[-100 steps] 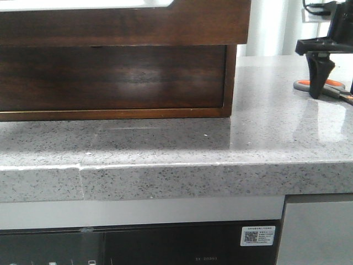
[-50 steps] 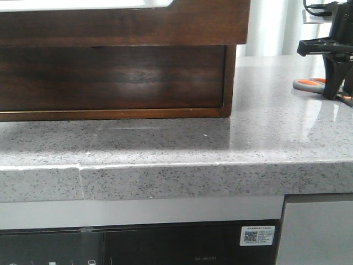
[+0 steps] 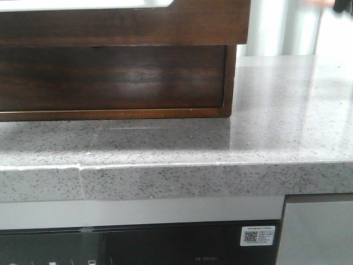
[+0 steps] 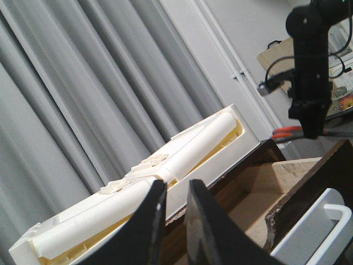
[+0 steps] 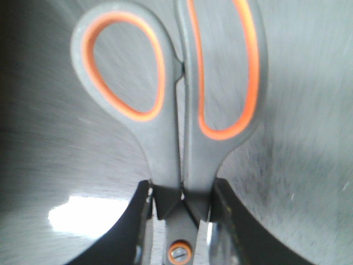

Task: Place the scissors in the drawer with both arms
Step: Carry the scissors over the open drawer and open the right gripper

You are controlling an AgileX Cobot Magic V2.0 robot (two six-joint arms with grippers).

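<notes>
**Scissors clamped in the right gripper, up off the counter**

In the right wrist view the scissors [image 5: 171,110] are pinched between the two black fingers [image 5: 231,232] of the right gripper [image 5: 179,212]; the grip sits just above the pivot screw, at the neck where the grey handles meet, and both orange-lined loops stick out past the fingertips; the handles are pressed together, so the blades look closed, though the blades themselves can't be seen. The grey surface behind them is blurred, so it can't be told from that view how close it is.

From the front, the speckled grey countertop [image 3: 276,110] is seen, and the dark wooden drawer [image 3: 110,77] sits at about 10 o'clock in the picture, its back panel recessed inside its frame; only a dark scrap with a bit of orange shows at 1 o'clock, right at the picture's edge.

In the left wrist view the left gripper [image 4: 174,204] is seen with a narrow gap between its fingers and nothing held between them; beyond it lie a white tray [image 4: 138,204] holding a white roll, an opened wooden compartment [image 4: 276,182], and the other black arm [image 4: 309,72] hanging above with orange handles glimpsed just beside it.
</notes>
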